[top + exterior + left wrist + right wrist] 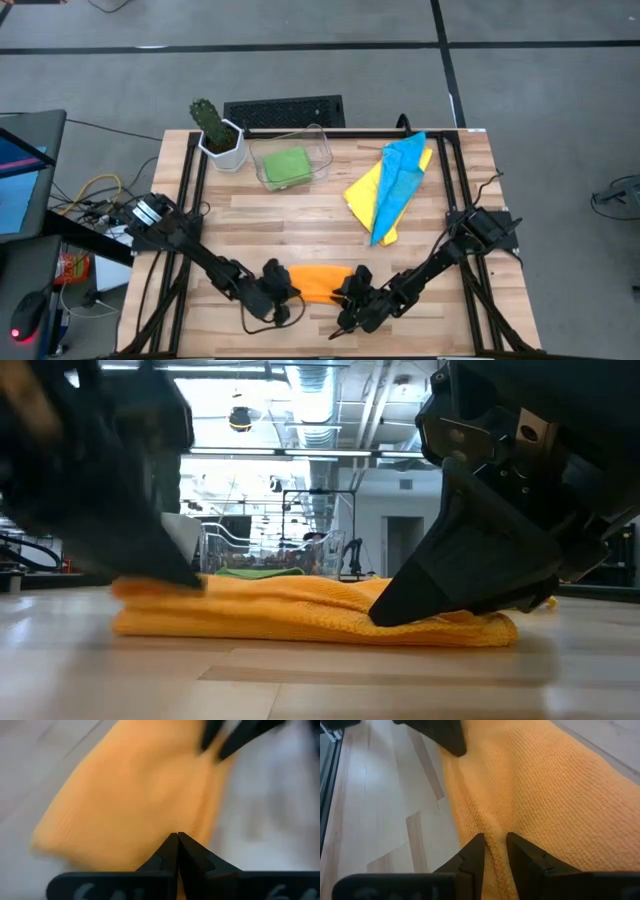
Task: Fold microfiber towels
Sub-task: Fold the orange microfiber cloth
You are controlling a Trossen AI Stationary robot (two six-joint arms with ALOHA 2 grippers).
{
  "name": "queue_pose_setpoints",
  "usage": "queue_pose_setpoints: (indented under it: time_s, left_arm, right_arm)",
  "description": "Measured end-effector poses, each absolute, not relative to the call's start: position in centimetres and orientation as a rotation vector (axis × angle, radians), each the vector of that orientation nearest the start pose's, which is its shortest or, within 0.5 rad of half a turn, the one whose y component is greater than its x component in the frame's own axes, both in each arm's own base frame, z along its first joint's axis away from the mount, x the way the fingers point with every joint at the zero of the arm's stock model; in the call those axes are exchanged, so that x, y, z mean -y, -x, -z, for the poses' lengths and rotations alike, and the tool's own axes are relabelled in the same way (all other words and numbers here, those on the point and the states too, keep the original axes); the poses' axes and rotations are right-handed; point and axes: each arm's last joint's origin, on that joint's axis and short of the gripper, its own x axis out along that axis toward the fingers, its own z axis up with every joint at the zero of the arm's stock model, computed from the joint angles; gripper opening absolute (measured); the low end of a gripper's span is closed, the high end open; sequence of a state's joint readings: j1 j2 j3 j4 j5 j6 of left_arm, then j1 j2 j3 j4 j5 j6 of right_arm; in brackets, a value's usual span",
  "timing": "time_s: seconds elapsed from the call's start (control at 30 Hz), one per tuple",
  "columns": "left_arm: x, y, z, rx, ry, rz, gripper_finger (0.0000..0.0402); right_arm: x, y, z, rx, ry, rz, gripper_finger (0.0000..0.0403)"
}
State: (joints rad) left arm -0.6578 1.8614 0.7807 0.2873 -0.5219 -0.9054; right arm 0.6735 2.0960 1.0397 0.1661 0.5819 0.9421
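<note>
Orange towel (320,281) lies near the front edge of the table (300,215), already a folded strip, stretched btwn the two grippers. Left gripper (177,840) sits at one short end w/ jaws fully shut; in its wrist view the tips meet right at the cloth's edge. Whether a layer is actually pinched there is hard to say since that view is blurred, so treat it as probably nipped, not certain.

Right gripper (494,842) is at the opposite short end, jaws narrow w/ a raised ridge of orange cloth pinched btwn them; the rest of the towel runs away ahead of the fingers toward the other arm.

Handling, as a judgement: light, floppy, knit pile w/ plenty of friction, so not slippery and not fragile. It won't hold shape; anything lifted at one point will droop and the layers can slide apart or unfold. Best hold is at the corners or along the short edge, taking all layers together, both ends raised evenly.

Other towels wait beyond the jaws: green towel (286,166) in the clear bin (322,146), blue towel (400,180) lying over the yellow towel (362,190), both still loose.
</note>
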Motion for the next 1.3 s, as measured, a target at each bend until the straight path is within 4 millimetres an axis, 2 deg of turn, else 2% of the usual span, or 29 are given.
queue_pose_setpoints:
  time_s: [0.13,0.43,0.57,0.67,0.8,0.87,1.0,1.17,1.3]
  left_arm:
    - [19.4,-27.4,-9.5,-0.680,0.418,-0.192,0.0000]
    - [19.7,-27.0,-9.2,-0.723,0.413,-0.189,0.0000]
    - [19.8,-26.9,-9.3,-0.734,0.429,-0.183,0.0000]
    - [19.7,-27.2,-9.4,-0.721,0.450,-0.171,0.0000]
    - [19.8,-27.5,-9.6,-0.701,0.483,-0.147,0.0000]
    - [19.7,-27.5,-9.6,-0.695,0.488,-0.146,0.0000]
    - [19.7,-27.6,-9.7,-0.687,0.490,-0.144,0.0000]
    - [19.7,-27.7,-9.7,-0.706,0.504,-0.124,0.0000]
    - [19.5,-27.8,-10.3,-0.743,0.602,-0.100,0.0000]
  right_arm:
    - [-22.7,-30.8,-7.6,-0.683,-0.375,0.246,0.0111]
    - [-23.2,-30.4,-7.6,-0.686,-0.393,0.248,0.0111]
    - [-23.8,-29.7,-8.4,-0.681,-0.391,0.238,0.0111]
    - [-23.8,-29.1,-9.9,-0.659,-0.336,0.231,0.0111]
    - [-24.0,-29.6,-13.9,-0.462,-0.304,0.223,0.0111]
    - [-23.7,-30.2,-14.8,-0.388,-0.256,0.241,0.0111]
    - [-22.3,-31.9,-12.8,-0.428,-0.225,0.244,0.0111]
    - [-21.4,-32.4,-7.7,-0.528,-0.297,0.329,0.0111]
    - [-22.0,-32.1,-6.5,-0.508,-0.397,0.363,0.0111]
